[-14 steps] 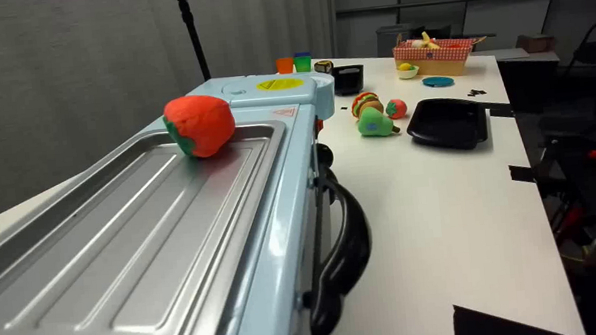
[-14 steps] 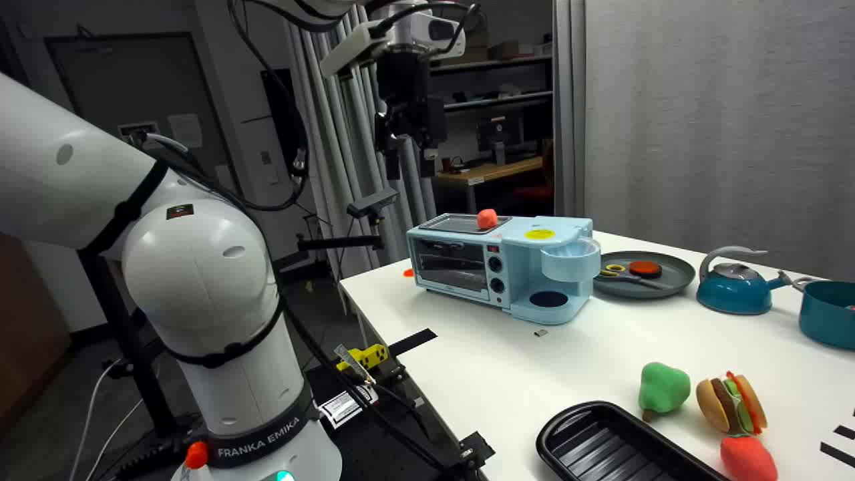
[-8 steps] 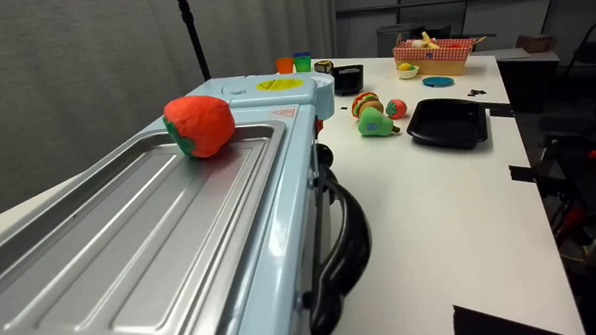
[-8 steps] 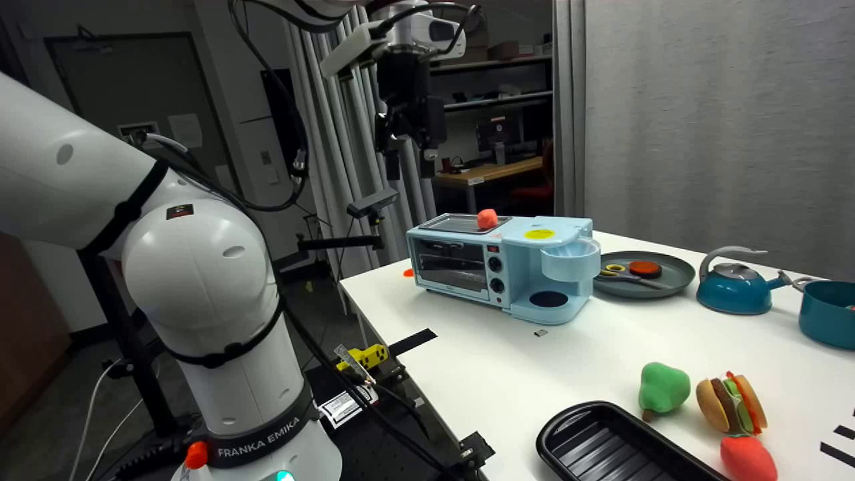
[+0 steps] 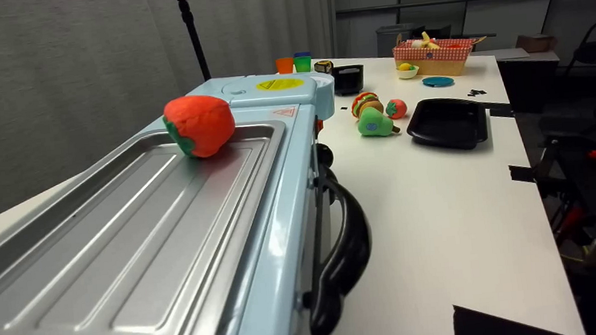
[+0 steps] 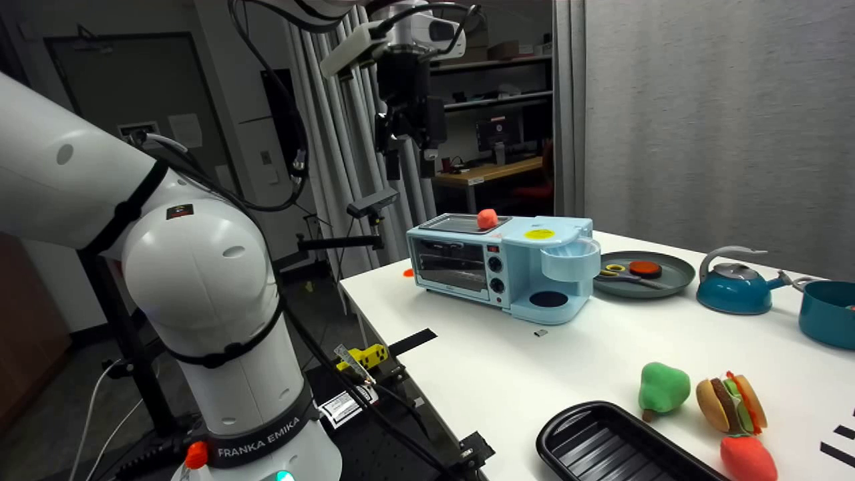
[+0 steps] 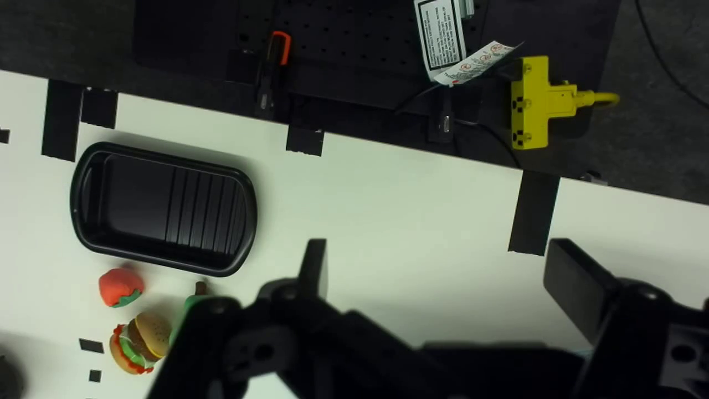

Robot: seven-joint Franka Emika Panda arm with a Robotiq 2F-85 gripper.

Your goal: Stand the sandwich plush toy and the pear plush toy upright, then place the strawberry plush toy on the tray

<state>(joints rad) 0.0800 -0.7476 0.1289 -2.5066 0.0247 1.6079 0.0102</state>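
The sandwich plush toy [image 6: 729, 404] lies on its side on the white table, its layers on edge; it shows in both exterior views [image 5: 367, 104] and the wrist view [image 7: 138, 343]. The green pear plush toy [image 6: 663, 387] [image 5: 374, 122] lies on its side beside it, stem toward the tray; in the wrist view a finger hides most of it [image 7: 191, 305]. The red strawberry plush toy [image 6: 748, 459] lies close to the sandwich [image 5: 396, 108] [image 7: 119, 286]. The black tray [image 6: 614, 434] is empty [image 5: 448, 122] [image 7: 138, 194]. My gripper [image 6: 410, 166] is open, empty and high above the table [image 7: 437, 266].
A light-blue toaster-oven appliance [image 6: 528, 260] stands on the table, with a larger red soft toy [image 5: 200, 125] on its metal top. A grey pan [image 6: 641, 290], a teal kettle [image 6: 738, 288] and a teal pot [image 6: 825, 314] stand along the back. A basket [image 5: 432, 64] stands farther off.
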